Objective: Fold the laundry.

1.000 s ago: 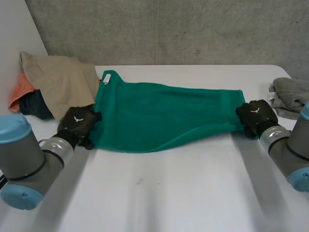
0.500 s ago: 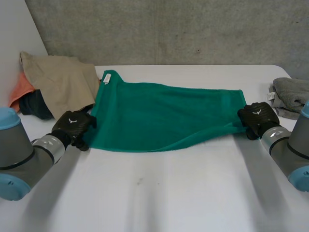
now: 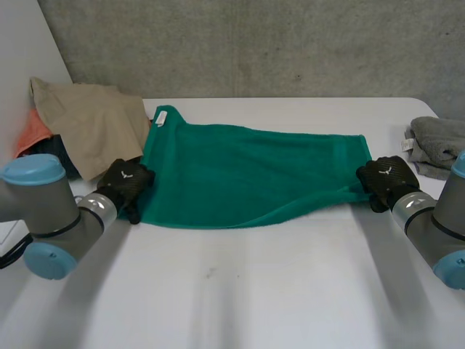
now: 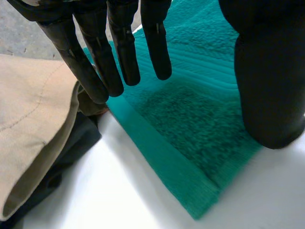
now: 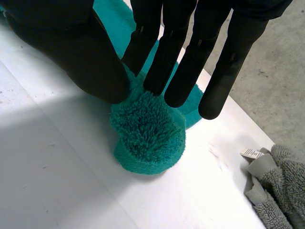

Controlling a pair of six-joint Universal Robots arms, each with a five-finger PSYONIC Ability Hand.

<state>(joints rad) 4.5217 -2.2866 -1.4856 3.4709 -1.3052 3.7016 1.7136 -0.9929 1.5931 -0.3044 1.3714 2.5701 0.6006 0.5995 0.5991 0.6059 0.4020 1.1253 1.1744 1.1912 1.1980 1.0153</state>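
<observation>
On the table (image 3: 240,291), across the middle: towel (image 3: 254,171), laid out from left to right. At its near left corner: left hand (image 3: 125,182). At its near right corner: right hand (image 3: 385,178), with the corner bunched between thumb and fingers. Behind the left hand, just beside the towel's left edge: heap of clothes (image 3: 87,123). Right of the towel, apart from it: folded cloth (image 3: 436,142).
</observation>
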